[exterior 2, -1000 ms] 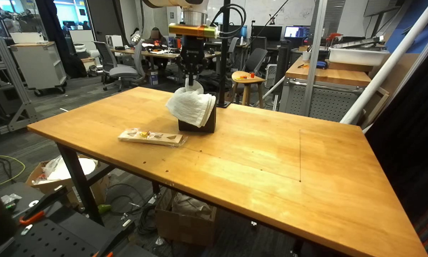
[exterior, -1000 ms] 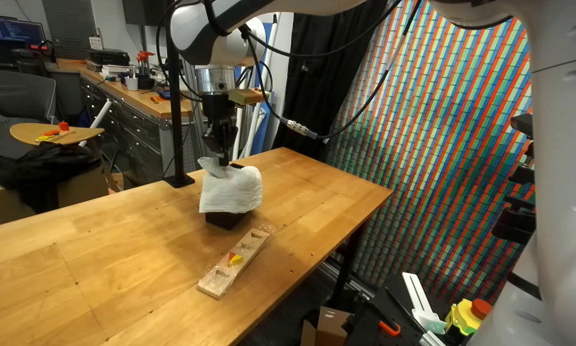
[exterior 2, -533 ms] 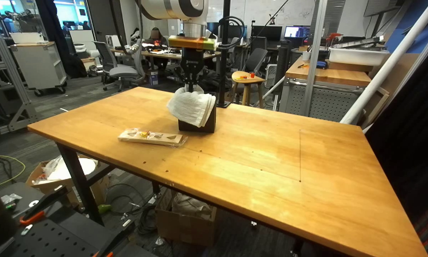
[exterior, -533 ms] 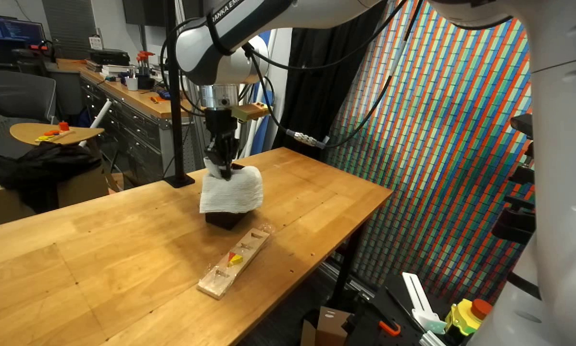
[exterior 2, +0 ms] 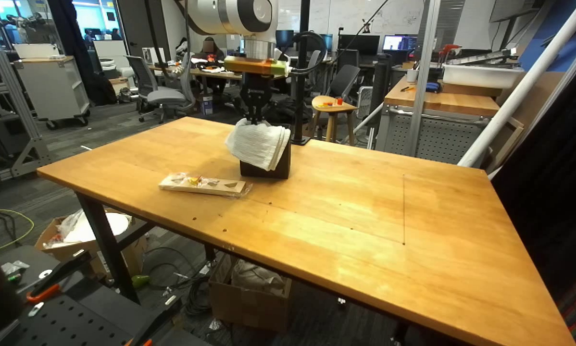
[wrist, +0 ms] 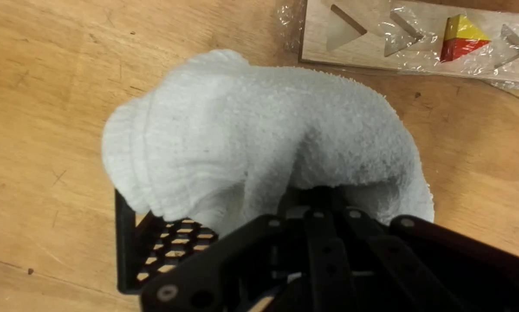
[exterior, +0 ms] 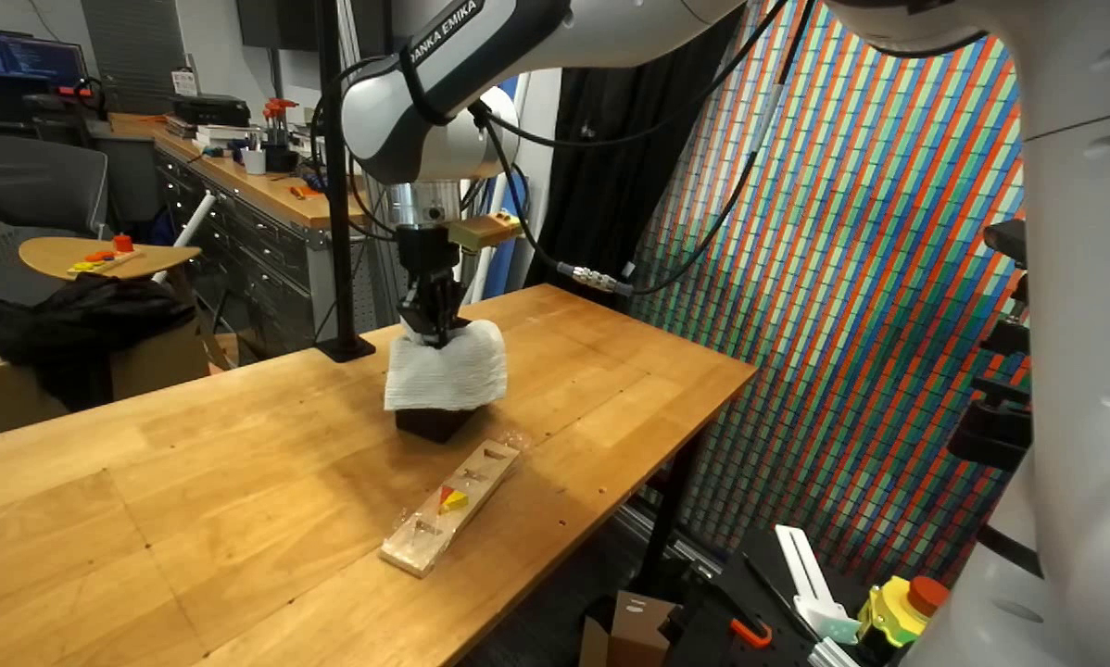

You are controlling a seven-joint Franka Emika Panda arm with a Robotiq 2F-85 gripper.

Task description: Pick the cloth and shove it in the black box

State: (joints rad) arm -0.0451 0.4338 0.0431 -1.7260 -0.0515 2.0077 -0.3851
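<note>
Pincer (exterior: 438,339) lower, cloth (exterior: 446,375) over box (wrist: 126,255) edge

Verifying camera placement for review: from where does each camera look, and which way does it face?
An exterior view: beside the arm, facing across the table toward black drawers; arm and end effector show.
An exterior view: beyond a table edge, facing across it toward a whiteboard; arm's outer part and end effector show.
Wrist view: on the wrist, facing down at the cloth and black box; end effector along the bottom.
Both exterior views share the table, cloth, black box and wooden strip.
</note>
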